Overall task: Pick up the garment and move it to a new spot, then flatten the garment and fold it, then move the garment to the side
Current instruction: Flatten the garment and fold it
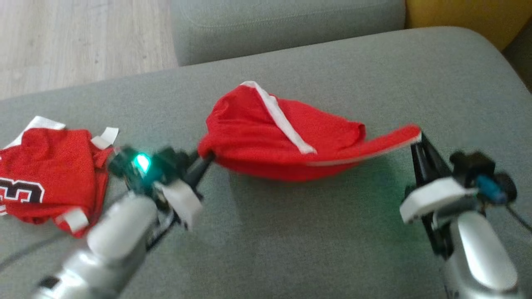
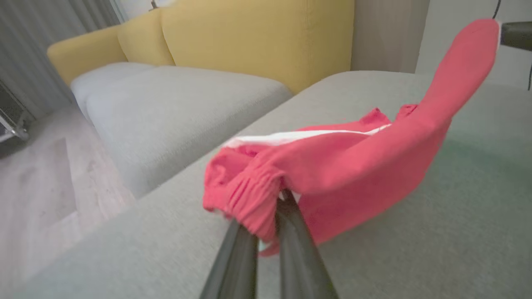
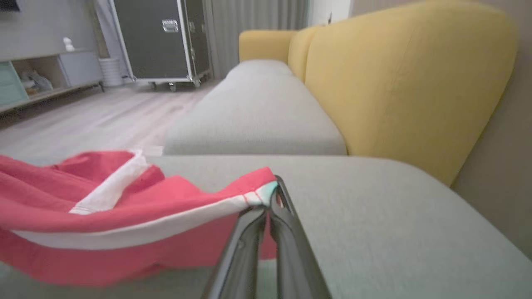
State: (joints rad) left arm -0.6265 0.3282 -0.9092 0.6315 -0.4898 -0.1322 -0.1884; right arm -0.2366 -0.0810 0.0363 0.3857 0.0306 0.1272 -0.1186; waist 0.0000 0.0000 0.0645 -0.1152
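The garment (image 1: 270,137) is red with white trim and hangs stretched between my two grippers just above the grey cushion (image 1: 316,232). My left gripper (image 1: 206,158) is shut on its gathered left end, seen close up in the left wrist view as bunched elastic garment (image 2: 332,166) pinched at the left gripper (image 2: 277,216). My right gripper (image 1: 417,139) is shut on the white-edged right corner; in the right wrist view the garment (image 3: 124,211) meets the right gripper (image 3: 270,199) at its tips. The middle sags toward the cushion.
A second red garment (image 1: 50,174) with white trim and a black number lies crumpled at the cushion's left edge. Wood floor (image 1: 79,37) lies beyond the far left edge. A yellow sofa back (image 3: 399,83) and another grey seat (image 3: 257,116) stand behind.
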